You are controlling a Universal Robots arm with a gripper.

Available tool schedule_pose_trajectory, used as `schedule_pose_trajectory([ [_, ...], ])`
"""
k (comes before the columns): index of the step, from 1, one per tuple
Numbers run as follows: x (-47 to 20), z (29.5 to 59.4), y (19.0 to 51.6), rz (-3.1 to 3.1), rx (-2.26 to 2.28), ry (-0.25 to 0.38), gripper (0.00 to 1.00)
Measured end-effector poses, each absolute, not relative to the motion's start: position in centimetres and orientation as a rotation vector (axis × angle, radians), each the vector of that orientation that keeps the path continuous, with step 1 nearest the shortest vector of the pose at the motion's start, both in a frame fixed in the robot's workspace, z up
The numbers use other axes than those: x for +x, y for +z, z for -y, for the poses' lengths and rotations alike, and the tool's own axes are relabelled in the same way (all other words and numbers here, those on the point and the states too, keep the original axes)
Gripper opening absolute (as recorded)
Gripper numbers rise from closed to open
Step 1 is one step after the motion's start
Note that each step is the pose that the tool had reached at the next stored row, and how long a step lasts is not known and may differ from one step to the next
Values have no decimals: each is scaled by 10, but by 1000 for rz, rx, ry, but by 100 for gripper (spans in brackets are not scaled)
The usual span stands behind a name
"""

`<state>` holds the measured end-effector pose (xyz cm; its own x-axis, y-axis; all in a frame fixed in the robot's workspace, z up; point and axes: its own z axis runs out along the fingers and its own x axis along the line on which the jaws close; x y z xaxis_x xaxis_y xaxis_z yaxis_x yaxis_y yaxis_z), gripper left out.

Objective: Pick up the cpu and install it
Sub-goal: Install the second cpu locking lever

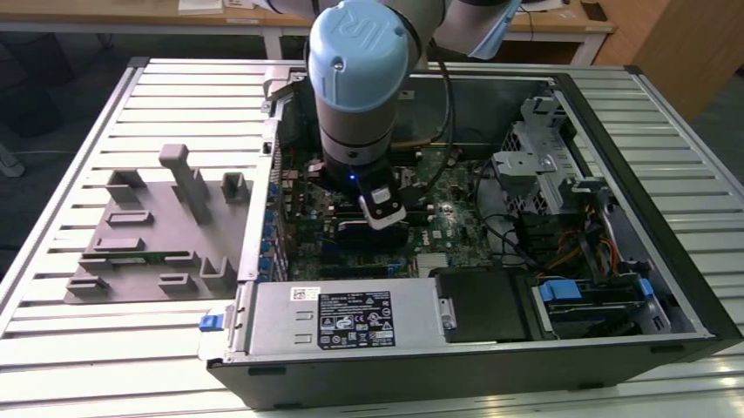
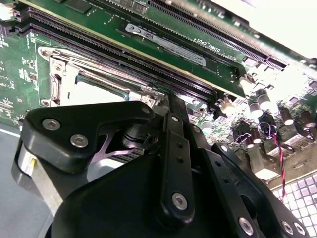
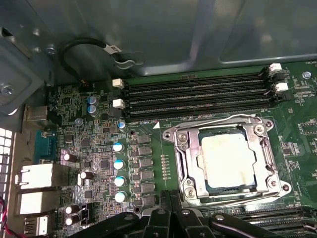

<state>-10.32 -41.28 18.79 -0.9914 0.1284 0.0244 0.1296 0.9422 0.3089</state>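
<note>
Slatted pale metal table (image 1: 104,113) filled most of the exterior view, ribs running across it. Beyond its far edge stood a light wooden desk (image 1: 152,19) with white legs and some papers (image 1: 221,5) on top. A wooden cabinet panel (image 1: 680,43) sat at the far corner on the exterior view's right. Dark floor (image 1: 30,87) showed under the desk on the exterior view's left. Lighting was even and bright, with glare off the table ribs.

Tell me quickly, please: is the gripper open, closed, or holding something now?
Gripper: closed, holding nothing; it sits beside the socket where the cpu lies.
</note>
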Motion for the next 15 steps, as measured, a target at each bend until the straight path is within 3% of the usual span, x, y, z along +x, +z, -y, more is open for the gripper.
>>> schedule_pose_trajectory([
  [15, -103, 413, 213, 3092, -206, -492, 11],
])
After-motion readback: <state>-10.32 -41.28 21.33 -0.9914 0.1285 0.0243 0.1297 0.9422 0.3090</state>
